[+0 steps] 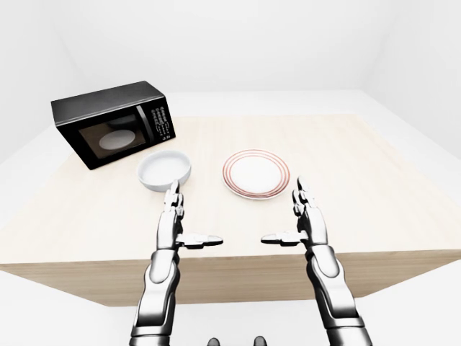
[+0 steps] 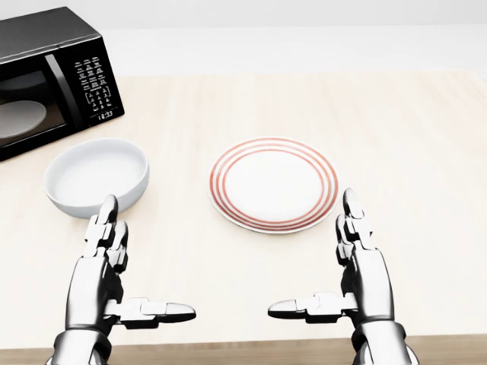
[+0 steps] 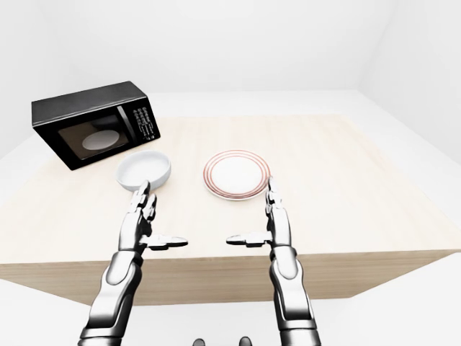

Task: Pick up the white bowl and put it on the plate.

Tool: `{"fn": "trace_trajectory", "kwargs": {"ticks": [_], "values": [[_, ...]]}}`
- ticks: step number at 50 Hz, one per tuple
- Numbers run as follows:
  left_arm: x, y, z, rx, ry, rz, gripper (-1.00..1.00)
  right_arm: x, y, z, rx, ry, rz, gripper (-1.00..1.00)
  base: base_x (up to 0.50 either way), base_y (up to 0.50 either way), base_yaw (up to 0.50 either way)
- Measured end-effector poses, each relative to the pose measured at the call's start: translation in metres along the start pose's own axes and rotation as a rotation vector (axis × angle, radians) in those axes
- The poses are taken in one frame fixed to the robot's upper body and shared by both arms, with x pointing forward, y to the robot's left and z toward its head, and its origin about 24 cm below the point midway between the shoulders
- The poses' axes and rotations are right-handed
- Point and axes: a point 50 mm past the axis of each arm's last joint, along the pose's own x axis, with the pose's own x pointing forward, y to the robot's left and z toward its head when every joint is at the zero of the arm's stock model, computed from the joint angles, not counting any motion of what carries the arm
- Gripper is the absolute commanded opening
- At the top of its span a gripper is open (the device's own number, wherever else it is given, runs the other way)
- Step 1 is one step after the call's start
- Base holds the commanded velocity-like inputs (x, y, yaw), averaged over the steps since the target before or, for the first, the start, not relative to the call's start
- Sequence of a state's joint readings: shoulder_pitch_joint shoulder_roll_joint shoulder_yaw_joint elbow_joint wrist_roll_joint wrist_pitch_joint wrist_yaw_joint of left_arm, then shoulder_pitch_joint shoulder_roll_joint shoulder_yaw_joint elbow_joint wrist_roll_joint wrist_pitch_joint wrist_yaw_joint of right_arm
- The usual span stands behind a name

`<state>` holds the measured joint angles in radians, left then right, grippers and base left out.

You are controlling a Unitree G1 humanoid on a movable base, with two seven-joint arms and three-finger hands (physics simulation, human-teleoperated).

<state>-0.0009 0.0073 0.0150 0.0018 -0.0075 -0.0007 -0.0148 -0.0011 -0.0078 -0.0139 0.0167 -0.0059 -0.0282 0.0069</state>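
In the head view the microwave (image 2: 53,76) is cut off at the left and top edges; my left hand (image 2: 103,262) covers the white bowl's (image 2: 95,179) near rim.

Table (image 2: 426,152) carries 3 things. Microwave (image 2: 46,76) sits top left in head view. Bowl (image 2: 97,177) sits just below the microwave, near it, not touching. Plate (image 2: 274,183) is right of the bowl, a clear gap between them, near table centre. Left hand (image 2: 106,266) hangs just below the bowl; right hand (image 2: 358,266) below the plate's right edge. 2 hands well apart, thumbs pointing inward.
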Motion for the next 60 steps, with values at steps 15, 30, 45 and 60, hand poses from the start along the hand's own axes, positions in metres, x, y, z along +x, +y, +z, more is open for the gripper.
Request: {"fn": "trace_trajectory", "kwargs": {"ticks": [15,30,45,60], "values": [[0.0001,0.0054,0.0000,0.000,0.000,0.000,1.00,-0.0012,-0.0046,-0.0009,-0.046,-0.030,-0.006,1.00,0.00,0.00,0.00],[0.0001,0.0062,0.0000,-0.001,0.000,-0.001,1.00,-0.0025,-0.0056,-0.0040,-0.074,-0.017,-0.009,1.00,0.05,0.40,0.00],[0.0001,0.0068,0.0000,0.000,0.000,0.000,1.00,-0.0031,-0.0048,-0.0047,-0.079,-0.014,-0.006,1.00,0.06,0.45,0.00],[0.0001,0.0069,0.0000,0.000,0.000,0.000,1.00,-0.0032,-0.0046,-0.0055,-0.076,-0.011,-0.004,1.00,0.06,0.45,0.00]]}}
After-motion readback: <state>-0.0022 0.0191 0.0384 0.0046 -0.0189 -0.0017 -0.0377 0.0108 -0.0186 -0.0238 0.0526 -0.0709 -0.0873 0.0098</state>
